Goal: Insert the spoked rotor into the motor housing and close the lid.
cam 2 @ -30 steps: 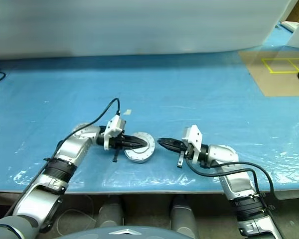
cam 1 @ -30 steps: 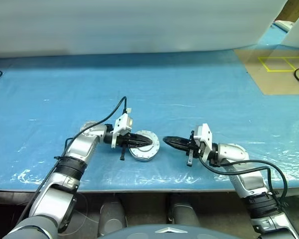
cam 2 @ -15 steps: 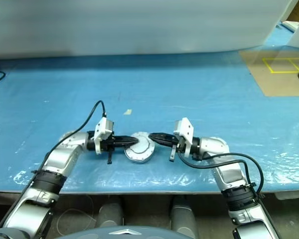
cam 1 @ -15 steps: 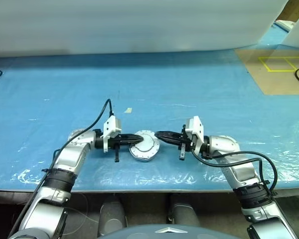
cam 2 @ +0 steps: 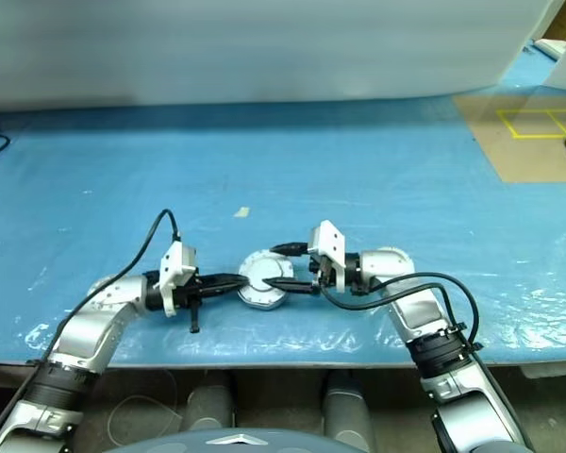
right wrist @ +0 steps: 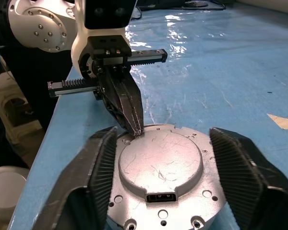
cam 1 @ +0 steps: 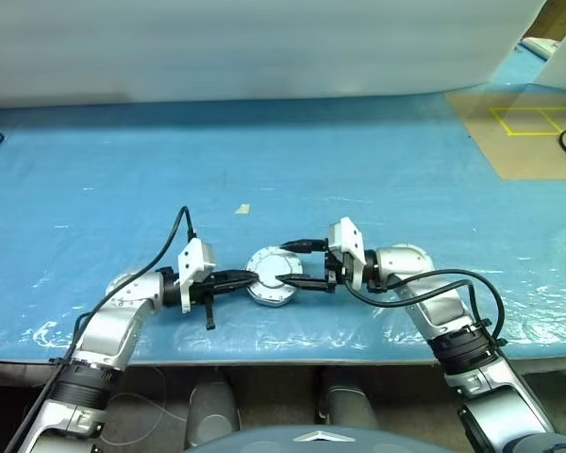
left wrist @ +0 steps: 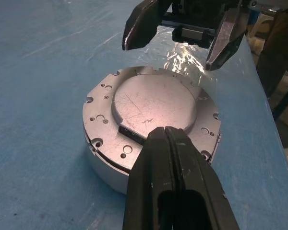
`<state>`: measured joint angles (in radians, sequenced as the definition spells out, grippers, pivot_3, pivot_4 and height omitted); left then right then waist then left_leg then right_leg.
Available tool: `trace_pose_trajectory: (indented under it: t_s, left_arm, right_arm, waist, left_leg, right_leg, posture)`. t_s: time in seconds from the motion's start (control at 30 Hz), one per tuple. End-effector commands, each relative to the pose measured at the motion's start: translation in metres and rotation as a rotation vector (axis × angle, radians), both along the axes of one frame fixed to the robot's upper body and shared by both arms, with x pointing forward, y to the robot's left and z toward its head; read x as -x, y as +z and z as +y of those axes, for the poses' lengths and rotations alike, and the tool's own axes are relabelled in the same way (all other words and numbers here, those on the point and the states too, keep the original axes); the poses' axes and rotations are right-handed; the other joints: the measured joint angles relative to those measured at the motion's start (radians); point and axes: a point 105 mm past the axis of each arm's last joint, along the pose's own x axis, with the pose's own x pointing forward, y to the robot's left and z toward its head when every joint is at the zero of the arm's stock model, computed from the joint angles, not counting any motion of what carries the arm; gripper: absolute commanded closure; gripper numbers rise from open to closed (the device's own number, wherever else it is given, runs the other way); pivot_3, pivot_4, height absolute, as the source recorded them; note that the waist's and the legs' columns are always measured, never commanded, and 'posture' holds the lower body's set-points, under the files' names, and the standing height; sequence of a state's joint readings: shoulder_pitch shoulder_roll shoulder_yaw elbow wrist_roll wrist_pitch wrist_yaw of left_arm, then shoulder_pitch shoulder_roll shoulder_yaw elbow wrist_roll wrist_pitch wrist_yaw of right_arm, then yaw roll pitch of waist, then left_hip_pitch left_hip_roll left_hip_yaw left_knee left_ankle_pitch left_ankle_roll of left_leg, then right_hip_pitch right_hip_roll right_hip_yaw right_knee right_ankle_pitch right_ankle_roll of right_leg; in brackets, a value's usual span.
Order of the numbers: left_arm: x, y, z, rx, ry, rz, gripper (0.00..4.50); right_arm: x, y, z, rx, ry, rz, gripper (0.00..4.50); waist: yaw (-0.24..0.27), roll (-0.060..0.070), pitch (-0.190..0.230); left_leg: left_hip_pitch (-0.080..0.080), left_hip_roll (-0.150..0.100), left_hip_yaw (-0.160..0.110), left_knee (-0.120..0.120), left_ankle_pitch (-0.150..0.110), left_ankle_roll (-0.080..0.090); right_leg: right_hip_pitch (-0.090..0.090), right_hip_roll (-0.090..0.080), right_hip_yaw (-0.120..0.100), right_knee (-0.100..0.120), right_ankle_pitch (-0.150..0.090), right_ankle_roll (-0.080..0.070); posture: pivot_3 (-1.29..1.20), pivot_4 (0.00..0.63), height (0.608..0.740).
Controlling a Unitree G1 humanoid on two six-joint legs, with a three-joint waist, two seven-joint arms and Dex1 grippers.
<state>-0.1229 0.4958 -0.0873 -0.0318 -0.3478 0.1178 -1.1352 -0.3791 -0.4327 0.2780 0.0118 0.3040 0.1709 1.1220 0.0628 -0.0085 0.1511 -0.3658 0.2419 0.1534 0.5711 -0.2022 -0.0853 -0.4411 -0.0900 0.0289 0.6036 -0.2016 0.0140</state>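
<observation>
Nearest you, close to the front edge of the blue-covered table (cam 1: 377, 170), sits the round silver assembly, its upper face a smooth scratched metal disc with small holes around the rim; judge this to be the lid (left wrist: 153, 103) seated on the motor housing (left wrist: 103, 165), whose side wall shows beneath. The spoked rotor cannot be made out, so you cannot tell whether it is inside.

Your left gripper (cam 1: 249, 277) points at the disc from the left, its fingers pressed together and empty, tips at the rim. Your right gripper (cam 1: 292, 262) comes from the opposite side with jaws spread wide, one on either flank of the disc, not yet touching it.

Expect a rigid, fairly heavy metal part with a slick face. Take it across the side wall, not the smooth top.

Farther off lie a small scrap of tape (cam 1: 242, 209) and yellow markings on a brown patch of the table top.
</observation>
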Motion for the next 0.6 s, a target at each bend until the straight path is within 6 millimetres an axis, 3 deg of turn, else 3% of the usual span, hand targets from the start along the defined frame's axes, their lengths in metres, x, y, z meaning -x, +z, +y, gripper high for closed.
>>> trace_pose_trajectory:
  t_s: [0.03, 0.4, 0.6]
  left_arm:
    - [0.005, 0.005, 0.005, -0.004, 0.029, -0.019, 4.5]
    - [0.015, 0.012, 0.015, 0.035, 0.12, -0.042, 4.5]
    - [0.025, 0.005, 0.02, 0.032, 0.157, -0.025, 4.5]
  right_arm:
    - [-0.003, 0.005, 0.005, 0.007, 0.018, -0.018, 0.13]
    - [-0.005, -0.005, 0.013, 0.068, 0.043, 0.002, 0.03]
    - [-0.011, -0.009, 0.017, 0.097, 0.023, 0.02, 0.03]
  waist:
    - [-0.003, 0.0, 0.0]
    - [-0.02, 0.0, 0.0]
    - [-0.022, 0.0, 0.0]
  left_leg:
    - [0.0, 0.0, 0.0, 0.0, 0.0, 0.0]
    - [0.0, 0.0, 0.0, 0.0, 0.0, 0.0]
    - [0.0, 0.0, 0.0, 0.0, 0.0, 0.0]
  right_leg:
    - [0.0, 0.0, 0.0, 0.0, 0.0, 0.0]
    - [0.0, 0.0, 0.0, 0.0, 0.0, 0.0]
    - [-0.001, 0.0, 0.0, 0.0, 0.0, 0.0]
  posture:
    - [0.0, 0.15, 0.74]
    - [0.0, 0.15, 0.74]
    - [0.0, 0.15, 0.74]
